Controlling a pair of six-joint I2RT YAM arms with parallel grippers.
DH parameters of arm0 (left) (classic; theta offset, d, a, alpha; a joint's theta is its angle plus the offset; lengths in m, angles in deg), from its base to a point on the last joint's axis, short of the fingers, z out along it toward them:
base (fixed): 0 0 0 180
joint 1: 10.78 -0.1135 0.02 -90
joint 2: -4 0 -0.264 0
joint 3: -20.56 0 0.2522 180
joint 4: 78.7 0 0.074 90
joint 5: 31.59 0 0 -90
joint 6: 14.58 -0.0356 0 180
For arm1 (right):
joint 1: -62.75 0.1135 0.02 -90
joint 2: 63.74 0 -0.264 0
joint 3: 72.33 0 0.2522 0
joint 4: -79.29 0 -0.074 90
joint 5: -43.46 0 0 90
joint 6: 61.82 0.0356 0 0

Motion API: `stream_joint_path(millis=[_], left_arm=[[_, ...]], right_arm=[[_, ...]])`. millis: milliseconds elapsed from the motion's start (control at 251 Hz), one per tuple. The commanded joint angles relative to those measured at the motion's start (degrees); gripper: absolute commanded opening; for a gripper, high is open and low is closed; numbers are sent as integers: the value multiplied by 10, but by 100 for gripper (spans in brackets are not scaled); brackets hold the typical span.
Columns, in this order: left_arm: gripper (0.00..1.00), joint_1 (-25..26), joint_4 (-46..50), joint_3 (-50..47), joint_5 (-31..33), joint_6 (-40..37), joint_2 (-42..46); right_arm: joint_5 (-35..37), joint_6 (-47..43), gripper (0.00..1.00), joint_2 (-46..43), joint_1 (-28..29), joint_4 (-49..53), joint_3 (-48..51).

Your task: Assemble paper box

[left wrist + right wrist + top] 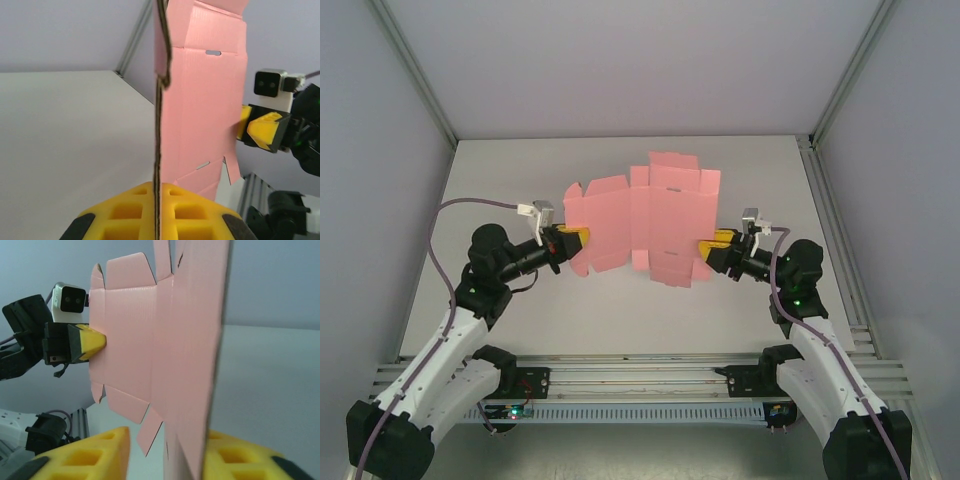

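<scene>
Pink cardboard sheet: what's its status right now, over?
Left gripper shut on the sheet, left edge. Right gripper open, astride the right edge. Sheet unfolded, upright, off the table. Nothing in the way.

table (620, 315) — white, matte | near edge — rail (640, 370) carrying both arm bases

Top view looks down; 2 opposed wrist views share paper box (640, 225).
</scene>
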Motion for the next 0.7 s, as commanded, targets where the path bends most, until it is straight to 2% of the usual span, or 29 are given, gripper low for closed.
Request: stream_joint_path(millis=[0,108,196,563,639,698], left_arm=[[0,6,-14,-7,42,16,21],[0,6,-25,-14,47,31,22],[0,6,-44,-19,38,43,18],[0,6,-53,-33,4,48,41],[0,6,-49,-36,8,47,50],[0,6,-49,-38,11,48,54]], right_arm=[[-3,-6,29,-6,7,-15,-16],[-22,-12,24,-2,19,-19,-21],[-28,-25,24,5,34,-16,-26],[13,-69,24,59,51,36,-73],[2,-71,20,70,60,36,-84],[-1,-76,10,74,68,36,-90]])
